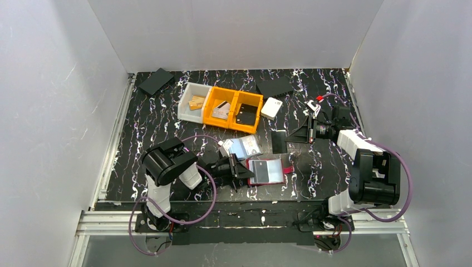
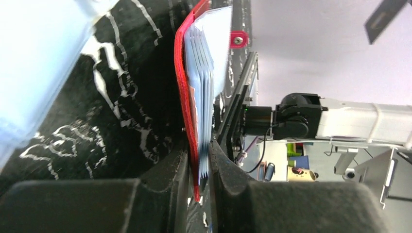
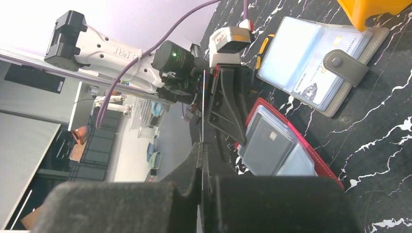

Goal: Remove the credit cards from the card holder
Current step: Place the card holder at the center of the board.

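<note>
A red card holder (image 1: 268, 171) lies open on the table, with a grey credit card (image 3: 265, 141) in its top clear sleeve. My left gripper (image 1: 244, 168) is shut on the holder's left edge. Its fingers pinch the red cover and the stack of sleeves (image 2: 203, 111). My right gripper (image 1: 293, 135) hovers just behind the holder, shut on a thin dark card (image 1: 279, 141). In the right wrist view that card (image 3: 202, 109) shows edge-on, sticking out between the closed fingers.
A second, grey card holder (image 1: 245, 147) lies open just behind the red one, with cards in its sleeves. A white bin (image 1: 195, 102) and two joined orange bins (image 1: 234, 108) stand further back with small items inside. A white card (image 1: 271, 107) and black flat pieces (image 1: 156, 80) lie near the back wall.
</note>
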Controlling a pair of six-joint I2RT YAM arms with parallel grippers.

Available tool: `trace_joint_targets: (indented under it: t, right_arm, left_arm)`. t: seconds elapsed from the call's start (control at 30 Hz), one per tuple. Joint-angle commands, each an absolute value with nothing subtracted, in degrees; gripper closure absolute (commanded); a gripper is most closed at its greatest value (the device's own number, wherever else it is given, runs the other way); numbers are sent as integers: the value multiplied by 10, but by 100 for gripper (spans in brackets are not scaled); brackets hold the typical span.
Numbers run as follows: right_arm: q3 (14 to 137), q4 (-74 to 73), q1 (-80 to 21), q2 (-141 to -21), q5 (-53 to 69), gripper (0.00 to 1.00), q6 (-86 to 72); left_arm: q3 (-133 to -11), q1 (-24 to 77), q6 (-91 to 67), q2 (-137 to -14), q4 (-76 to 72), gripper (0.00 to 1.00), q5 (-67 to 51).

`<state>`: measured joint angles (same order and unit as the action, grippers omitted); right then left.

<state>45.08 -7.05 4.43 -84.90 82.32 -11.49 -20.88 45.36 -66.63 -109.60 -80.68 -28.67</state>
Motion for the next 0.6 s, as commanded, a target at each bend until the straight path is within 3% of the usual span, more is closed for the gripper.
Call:
trace_joint_targets:
  t: [0.0, 0.1, 0.2, 0.33, 0.43, 0.57]
  right_arm:
    - [440, -45, 45, -848, 824, 99, -113]
    - [439, -44, 45, -853, 824, 99, -112]
    - [440, -44, 45, -858, 825, 99, -109]
    - [441, -46, 45, -857, 829, 99, -105]
    - [443, -50, 44, -857, 831, 99, -97]
    - [451, -72, 43, -859, 842, 99, -72]
  left_arm:
    - [-194, 463, -647, -1082, -799, 84, -221]
    - [-185, 465, -632, -1035, -747, 72, -202]
    - [-195, 471, -595, -945, -611, 38, -184]
    - [-220, 488, -522, -791, -394, 32, -129]
    - [-212, 490, -488, -689, -323, 26, -94]
    - [-200, 489, -476, -612, -313, 3, -82]
